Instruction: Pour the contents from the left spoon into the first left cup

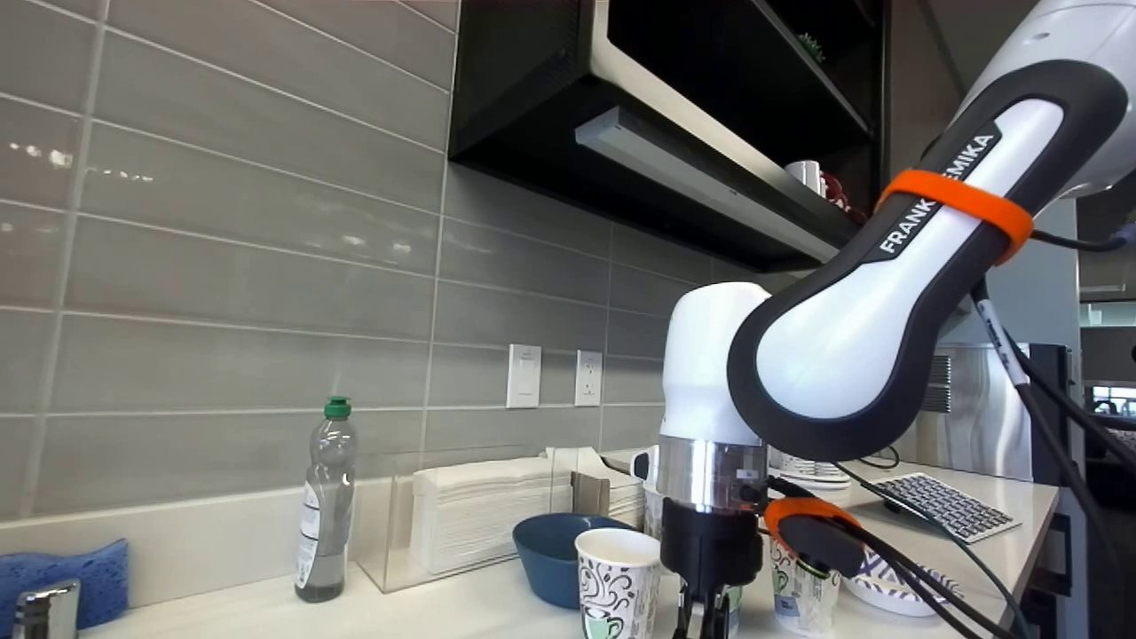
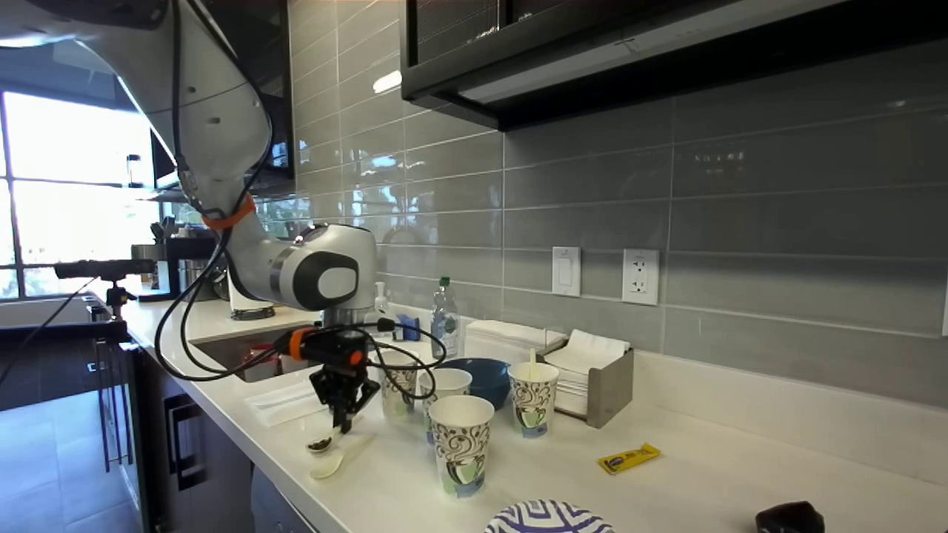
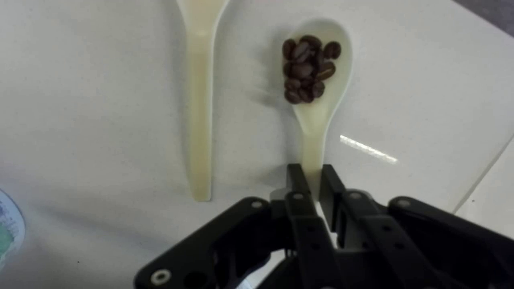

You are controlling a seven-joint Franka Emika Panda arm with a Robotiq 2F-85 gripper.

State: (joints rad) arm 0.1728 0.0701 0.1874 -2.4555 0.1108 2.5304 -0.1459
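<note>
Far left of an exterior view: cables looped under the arm, thinner coils crossing in front of the cups. A wide swing could drag a coil over a rim and topple one.

Lower left of centre: the left spoon, dark beans in its bowl, low over the bench; whether it touched, could not tell. In the wrist view the beans sat banked against the left rim, so a slight roll that way seemed likeliest to spill them.

Hand: closed down to the handle's width, a pad on either side, gripping well back from the bowl. Load all at one end; a quick lift could make the spoon pivot between the pads. Bowl pointed away from the cups, so a big turn looked necessary, any jerk risking beans.

Beside it: second spoon, apart from the held one. A low sideways move could clip it and jolt the load.

Centre: left cup, judged the target, upright. Just right, another cup, then a nearer cup. Near-identical, so mistaking one for another was possible. Light-looking paper; a bump while pouring could tip it.
</note>
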